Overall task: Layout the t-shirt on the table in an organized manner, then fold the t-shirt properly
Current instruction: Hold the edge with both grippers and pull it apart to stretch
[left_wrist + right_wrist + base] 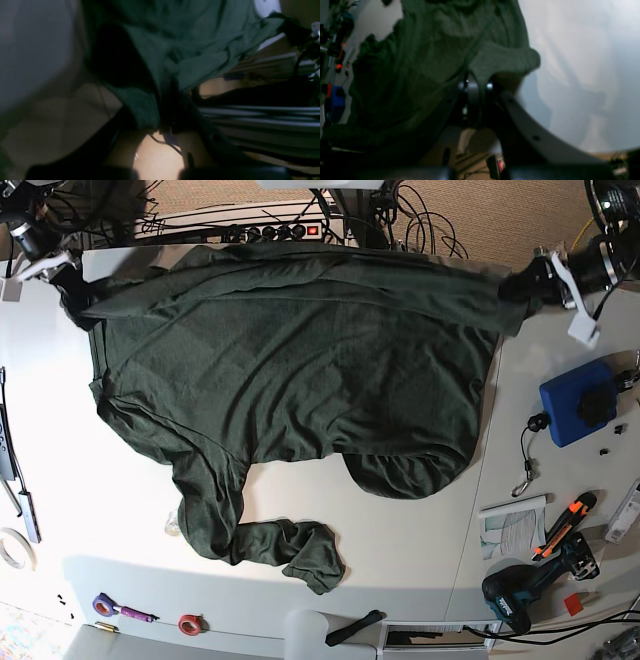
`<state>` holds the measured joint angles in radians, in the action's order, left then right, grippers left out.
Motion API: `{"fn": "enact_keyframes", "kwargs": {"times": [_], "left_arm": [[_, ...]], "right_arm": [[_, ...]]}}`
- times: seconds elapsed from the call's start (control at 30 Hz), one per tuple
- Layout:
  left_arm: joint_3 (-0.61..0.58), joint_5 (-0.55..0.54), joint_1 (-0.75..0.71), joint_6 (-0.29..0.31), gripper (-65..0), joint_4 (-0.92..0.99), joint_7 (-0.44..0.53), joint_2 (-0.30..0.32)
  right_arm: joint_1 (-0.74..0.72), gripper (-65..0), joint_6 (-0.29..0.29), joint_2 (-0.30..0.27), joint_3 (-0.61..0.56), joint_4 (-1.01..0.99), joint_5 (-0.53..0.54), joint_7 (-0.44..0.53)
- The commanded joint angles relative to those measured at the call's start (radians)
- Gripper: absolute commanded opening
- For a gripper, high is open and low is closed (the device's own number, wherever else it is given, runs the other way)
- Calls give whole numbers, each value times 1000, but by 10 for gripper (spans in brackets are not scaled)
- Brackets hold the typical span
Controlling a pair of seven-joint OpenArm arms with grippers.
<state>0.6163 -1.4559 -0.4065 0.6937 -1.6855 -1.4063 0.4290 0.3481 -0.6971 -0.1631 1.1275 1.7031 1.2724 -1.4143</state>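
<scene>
Large dark green thin-fabric t-shirt [290, 370] spread across white smooth counter [120, 520], hem edge stretched taut along the 12 o'clock side. Left hand [522, 286] at 2 o'clock, clamped on one hem corner; right hand [72, 288] at 10 o'clock, clamped on the other. One sleeve trailing crumpled toward 6 o'clock. Blue boxy device [578, 402] at 3 o'clock.

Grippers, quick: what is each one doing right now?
Left gripper: shut on the t-shirt, at its far corner.
Right gripper: shut on the t-shirt, at the other far corner.
</scene>
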Motion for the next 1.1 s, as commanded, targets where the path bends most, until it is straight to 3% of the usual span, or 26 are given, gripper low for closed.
{"fn": "enact_keyframes", "kwargs": {"times": [0.0,0.13,0.2,0.33,0.5,0.63,0.9,1.07], "left_arm": [[1,-28,16,4,-650,-19,10,17],[-48,-28,78,4,-650,-18,55,17],[-91,-25,106,4,-650,-16,115,17],[-177,174,145,4,-650,-11,246,17],[-192,230,168,4,-650,-10,264,19],[-183,221,177,4,-650,-10,303,20],[-100,86,211,4,-650,-10,314,19],[-78,91,212,4,-650,-10,287,19]], "right_arm": [[-7,-650,-1,-20,6,18,33,18],[-71,-650,-1,-20,6,18,20,18],[-106,-650,-1,-19,6,18,-35,18],[-153,-650,-1,-19,6,18,-187,69],[-154,-650,-1,-19,6,18,-268,145],[-154,-650,-1,-16,6,18,-213,163],[-154,-650,-1,-17,6,18,-31,146],[-154,-650,-1,-17,6,18,-30,147]]}}
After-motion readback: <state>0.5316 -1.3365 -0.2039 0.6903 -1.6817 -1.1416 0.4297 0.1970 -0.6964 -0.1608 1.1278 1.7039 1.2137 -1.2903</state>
